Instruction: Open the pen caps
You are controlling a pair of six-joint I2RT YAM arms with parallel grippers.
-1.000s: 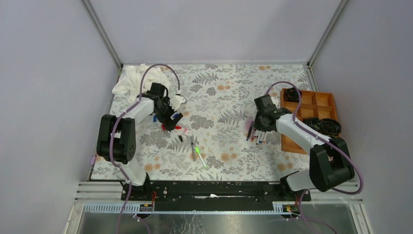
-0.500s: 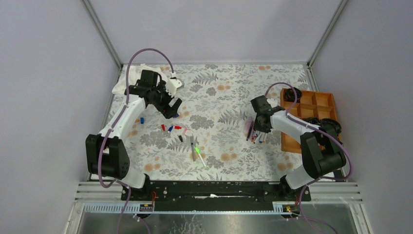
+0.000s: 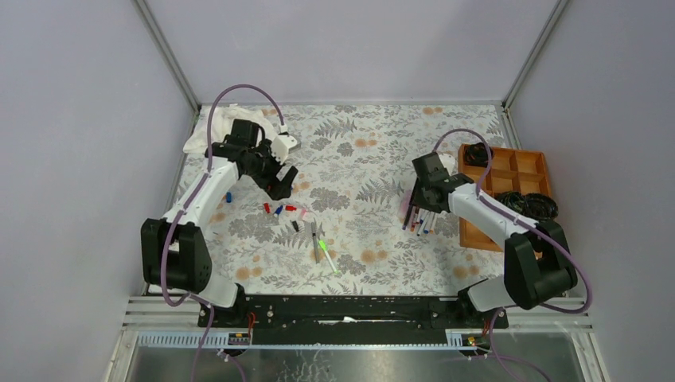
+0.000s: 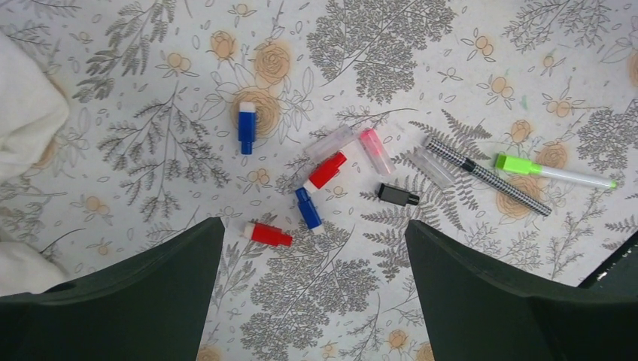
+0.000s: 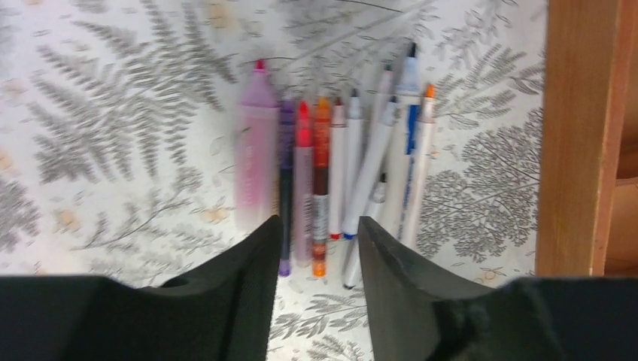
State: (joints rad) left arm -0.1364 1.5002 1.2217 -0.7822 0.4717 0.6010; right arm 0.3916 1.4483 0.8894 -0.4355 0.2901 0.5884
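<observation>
Loose pen caps lie on the flowered table: one blue cap (image 4: 247,128), a red cap (image 4: 326,171), a second blue cap (image 4: 308,210), a second red cap (image 4: 268,234), a pink one (image 4: 375,150) and a black one (image 4: 397,195). My left gripper (image 4: 314,301) hovers open above them (image 3: 280,177), holding nothing. A patterned pen (image 4: 489,177) and a green-ended pen (image 4: 553,171) lie to their right. A row of uncapped pens (image 5: 331,165) lies beside the tray (image 3: 418,220). My right gripper (image 5: 320,233) stands over their near ends (image 3: 420,199), its jaws apart and empty.
A wooden compartment tray (image 3: 509,171) with black cables (image 3: 527,205) stands at the right, its wall (image 5: 579,135) close to the pens. A white cloth (image 3: 215,127) lies at the far left corner, its edge (image 4: 22,120) near the blue cap.
My left gripper has risen above the caps. The right gripper's jaws have parted over the row of pens, and its arm has shifted slightly.
</observation>
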